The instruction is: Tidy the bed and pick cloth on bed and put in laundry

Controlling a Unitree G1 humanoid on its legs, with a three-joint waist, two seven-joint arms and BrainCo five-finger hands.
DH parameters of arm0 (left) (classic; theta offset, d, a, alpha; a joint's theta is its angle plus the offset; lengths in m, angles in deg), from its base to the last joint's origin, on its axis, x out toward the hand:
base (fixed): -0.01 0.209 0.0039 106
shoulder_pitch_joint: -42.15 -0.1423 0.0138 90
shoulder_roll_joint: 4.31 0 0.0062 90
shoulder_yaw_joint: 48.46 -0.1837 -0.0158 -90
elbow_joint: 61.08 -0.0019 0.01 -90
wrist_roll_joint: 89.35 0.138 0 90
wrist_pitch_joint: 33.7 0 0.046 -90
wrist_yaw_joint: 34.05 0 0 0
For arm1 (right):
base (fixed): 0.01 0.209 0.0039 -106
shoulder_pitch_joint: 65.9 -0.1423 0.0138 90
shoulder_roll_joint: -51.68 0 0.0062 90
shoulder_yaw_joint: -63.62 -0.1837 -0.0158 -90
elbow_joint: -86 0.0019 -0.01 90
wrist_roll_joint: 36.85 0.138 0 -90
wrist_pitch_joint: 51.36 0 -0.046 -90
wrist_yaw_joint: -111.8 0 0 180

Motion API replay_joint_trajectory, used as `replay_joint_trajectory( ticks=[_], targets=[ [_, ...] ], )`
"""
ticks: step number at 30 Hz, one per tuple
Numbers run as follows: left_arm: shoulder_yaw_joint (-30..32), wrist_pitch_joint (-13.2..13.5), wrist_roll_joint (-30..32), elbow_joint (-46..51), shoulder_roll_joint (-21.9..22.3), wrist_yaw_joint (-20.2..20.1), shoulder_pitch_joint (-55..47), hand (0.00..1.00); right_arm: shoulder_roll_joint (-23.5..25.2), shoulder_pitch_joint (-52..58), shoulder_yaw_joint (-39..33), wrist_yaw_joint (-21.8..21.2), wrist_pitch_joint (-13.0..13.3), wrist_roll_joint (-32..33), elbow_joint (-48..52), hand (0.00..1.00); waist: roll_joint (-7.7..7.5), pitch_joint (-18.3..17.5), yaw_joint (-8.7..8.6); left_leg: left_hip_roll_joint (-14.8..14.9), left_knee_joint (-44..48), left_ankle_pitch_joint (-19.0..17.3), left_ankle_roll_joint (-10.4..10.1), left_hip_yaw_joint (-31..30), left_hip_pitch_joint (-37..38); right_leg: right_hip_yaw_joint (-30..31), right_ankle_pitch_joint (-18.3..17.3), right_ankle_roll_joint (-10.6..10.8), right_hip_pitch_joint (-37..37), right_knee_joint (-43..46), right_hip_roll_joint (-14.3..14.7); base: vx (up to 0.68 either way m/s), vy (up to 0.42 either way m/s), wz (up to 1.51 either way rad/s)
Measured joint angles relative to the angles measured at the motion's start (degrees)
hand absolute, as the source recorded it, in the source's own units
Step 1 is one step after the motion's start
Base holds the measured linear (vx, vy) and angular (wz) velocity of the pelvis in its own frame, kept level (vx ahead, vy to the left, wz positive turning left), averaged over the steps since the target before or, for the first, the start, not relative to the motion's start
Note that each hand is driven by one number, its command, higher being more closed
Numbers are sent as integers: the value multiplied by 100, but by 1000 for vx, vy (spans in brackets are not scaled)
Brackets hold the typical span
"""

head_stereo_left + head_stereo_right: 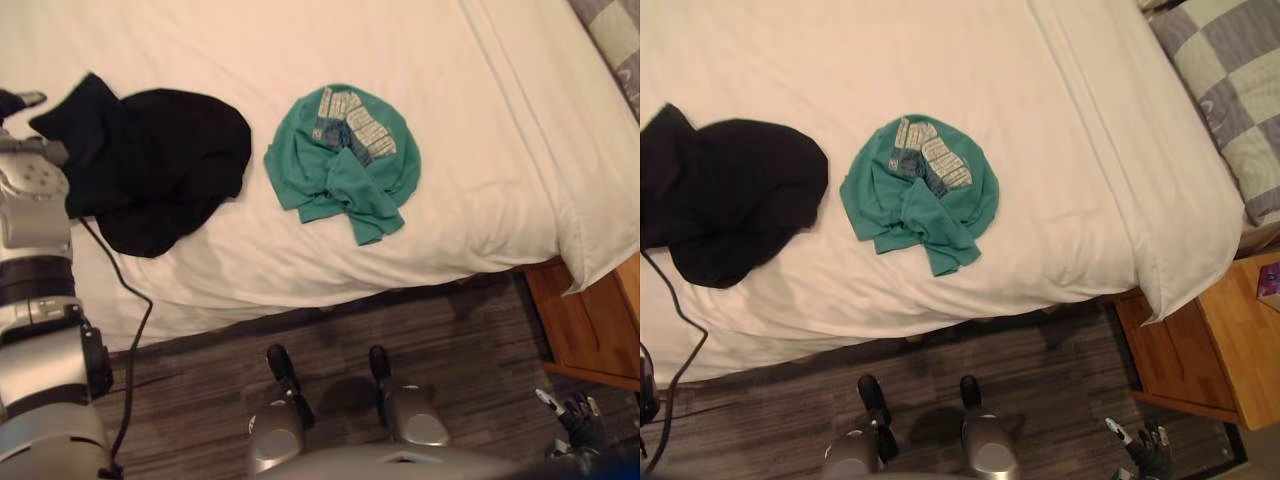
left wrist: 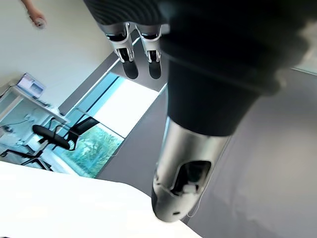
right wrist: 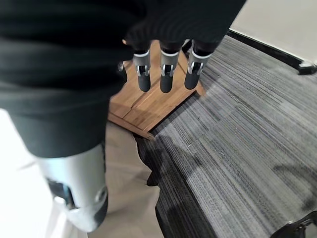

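Note:
Two clothes lie on the white bed (image 1: 300, 50). A crumpled black cloth (image 1: 150, 165) is at the left, near the bed's front edge. A bunched green T-shirt (image 1: 345, 160) with a pale print lies to its right, apart from it. My left hand (image 1: 18, 101) is raised at the far left, beside the black cloth's left edge and holding nothing. Its fingers (image 2: 130, 59) are straight and point out over the bed. My right hand (image 1: 1145, 445) hangs low over the floor at the lower right, its fingers (image 3: 166, 74) straight and empty.
A wooden nightstand (image 1: 1200, 350) stands right of the bed, close to my right hand. A grey checked pillow (image 1: 1230, 110) lies at the bed's right end. Dark striped carpet (image 1: 400, 320) runs along the bed's front edge.

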Motion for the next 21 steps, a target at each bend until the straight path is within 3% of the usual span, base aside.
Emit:
replay_joint_trajectory(
  ticks=[7,13,18,21],
  targets=[
    [11,-505,211,70,294,16,199,0,-13,-69,183,-262,177,213,400,0,-73,521,53,343,880,-278,19,-36,-859,-25,14,17,-619,333,168,-40,-17,3],
    [217,-416,-1334,113,732,9,200,0,-33,-123,188,-509,381,488,515,0,-115,858,32,452,1253,-348,63,-155,-1443,-80,-33,-49,-1016,402,216,-77,-29,3],
    [237,-473,-1150,396,796,108,200,0,-51,-222,352,-868,382,1091,741,0,-270,1040,19,626,1610,-391,83,-216,-1917,-215,-104,-119,-1309,398,277,-86,-41,0],
    [234,-832,-440,518,775,132,212,0,-67,-232,361,-1202,376,1440,755,0,-272,1041,5,648,1673,-372,109,-241,-2116,-248,-105,-120,-1465,402,282,-30,-9,3]
  ],
)
